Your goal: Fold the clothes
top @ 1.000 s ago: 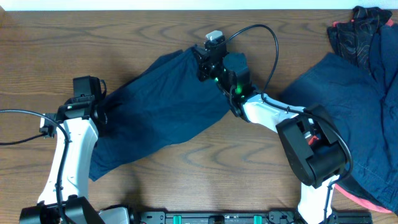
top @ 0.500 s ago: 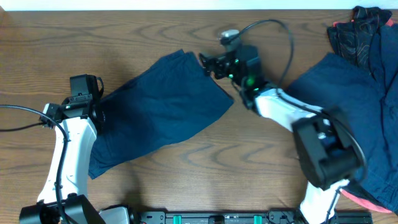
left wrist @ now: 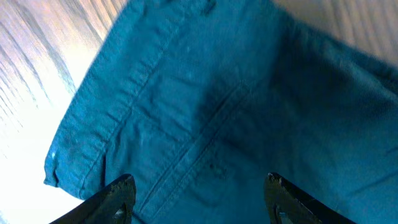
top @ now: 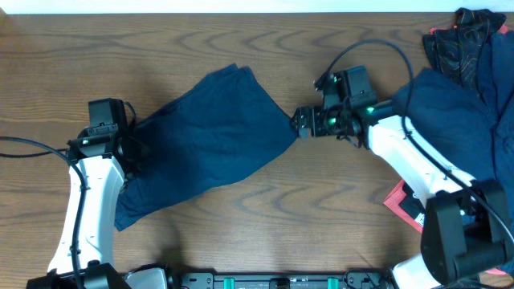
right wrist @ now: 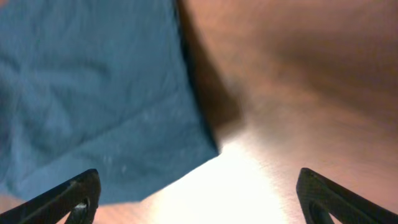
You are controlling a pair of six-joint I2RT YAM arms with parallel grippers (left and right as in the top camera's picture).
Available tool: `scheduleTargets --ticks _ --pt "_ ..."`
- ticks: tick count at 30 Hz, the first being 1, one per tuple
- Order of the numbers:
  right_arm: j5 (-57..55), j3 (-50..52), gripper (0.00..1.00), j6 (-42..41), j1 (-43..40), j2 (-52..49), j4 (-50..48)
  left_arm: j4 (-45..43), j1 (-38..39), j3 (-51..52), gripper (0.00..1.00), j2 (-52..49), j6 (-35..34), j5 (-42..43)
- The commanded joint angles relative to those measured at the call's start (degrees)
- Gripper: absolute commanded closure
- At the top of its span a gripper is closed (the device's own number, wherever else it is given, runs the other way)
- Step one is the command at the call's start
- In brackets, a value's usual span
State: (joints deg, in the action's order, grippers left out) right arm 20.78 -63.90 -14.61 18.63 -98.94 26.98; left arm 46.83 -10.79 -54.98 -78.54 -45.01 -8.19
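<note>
The shorts (top: 209,136) lie spread out in the middle of the table (top: 241,217). The left gripper (left wrist: 199,199) is open over their left end, holding nothing. The right gripper (right wrist: 199,193) is wide open just beside their right corner, empty.

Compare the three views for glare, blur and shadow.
Overhead: evenly lit and sharp, wood grain of the table crisp. Left wrist: glare whitens the tabletop at left; the navy shorts look teal, seams sharp. Right wrist: soft focus, a bright glare patch on the wood, dark shadow along the cloth's edge.
</note>
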Motion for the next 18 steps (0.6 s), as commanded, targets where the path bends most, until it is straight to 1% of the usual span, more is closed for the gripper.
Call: scheduleTargets --ticks 1,4,8,12,14,18 --pt "6.93 3.15 0.04 -0.87 2.16 -3.06 -1.27 1.70 -0.13 0.00 0.32 0.46 1.97 3.06" --pt "7.54 5.62 0.04 -3.69 3.80 -4.46 -6.19 2.64 -0.13 0.00 0.32 0.46 1.99 3.06" --pt "9.42 6.71 0.04 -4.81 5.84 -6.82 -12.50 3.26 -0.13 0.00 0.32 0.46 1.97 3.06" --pt "4.72 6.71 0.07 -10.05 7.21 -9.94 -16.94 3.58 -0.13 0.00 0.32 0.46 1.95 3.06" --pt "2.91 6.71 0.11 -12.37 7.67 -11.63 -19.54 3.74 -0.13 0.02 0.32 0.46 1.95 3.08" --pt "1.64 6.71 0.26 -16.96 7.91 -14.95 -27.54 3.96 -0.13 0.00 0.32 0.46 1.97 3.08"
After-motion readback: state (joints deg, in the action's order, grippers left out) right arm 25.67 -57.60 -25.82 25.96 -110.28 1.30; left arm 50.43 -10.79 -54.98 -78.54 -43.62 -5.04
